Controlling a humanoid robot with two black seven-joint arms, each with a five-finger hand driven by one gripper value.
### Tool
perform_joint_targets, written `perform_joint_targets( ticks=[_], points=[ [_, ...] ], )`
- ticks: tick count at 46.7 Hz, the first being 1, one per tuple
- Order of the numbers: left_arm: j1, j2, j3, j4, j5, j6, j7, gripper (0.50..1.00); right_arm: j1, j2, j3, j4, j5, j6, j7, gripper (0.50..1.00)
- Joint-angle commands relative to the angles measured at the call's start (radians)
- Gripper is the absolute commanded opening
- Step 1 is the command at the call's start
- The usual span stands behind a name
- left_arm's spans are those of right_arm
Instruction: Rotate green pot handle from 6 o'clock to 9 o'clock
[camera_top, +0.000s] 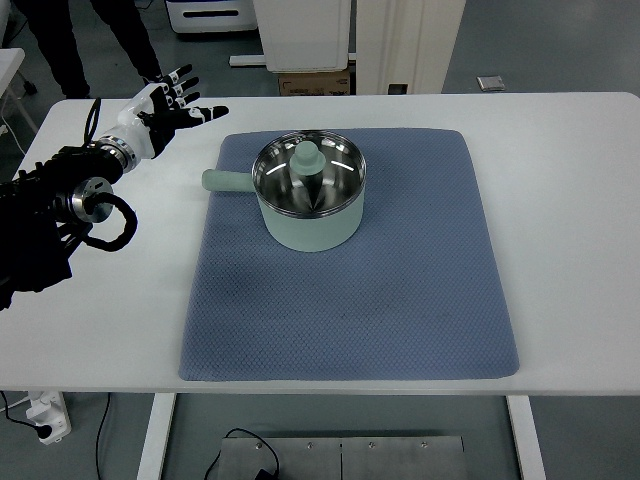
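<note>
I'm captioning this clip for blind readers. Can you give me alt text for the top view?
A green pot sits on a blue mat on a white table, its handle pointing left. The left hand hovers open beyond the handle, touching nothing.

Pale green pot (310, 222) with a matching green handle (226, 181) and a shiny steel interior, on a blue-grey mat (350, 300) (fine quilted diamond texture). White table (580, 250); the left hand (165, 105) is black with white segments, its arm black.
</note>
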Motion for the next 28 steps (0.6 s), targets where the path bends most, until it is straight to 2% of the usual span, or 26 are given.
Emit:
perform_joint_targets(
  ticks=[1, 28],
  points=[
    [0.012, -0.021, -0.017, 0.026, -0.001, 0.000, 0.000, 1.000, 0.000, 0.000, 0.000, 0.000, 0.000, 0.000, 0.000, 1.000],
    [0.036, -0.069, -0.109, 0.032, 0.003, 0.008, -0.023, 1.000, 0.001, 0.000, 0.000, 0.002, -0.002, 0.000, 0.000, 1.000]
  ],
)
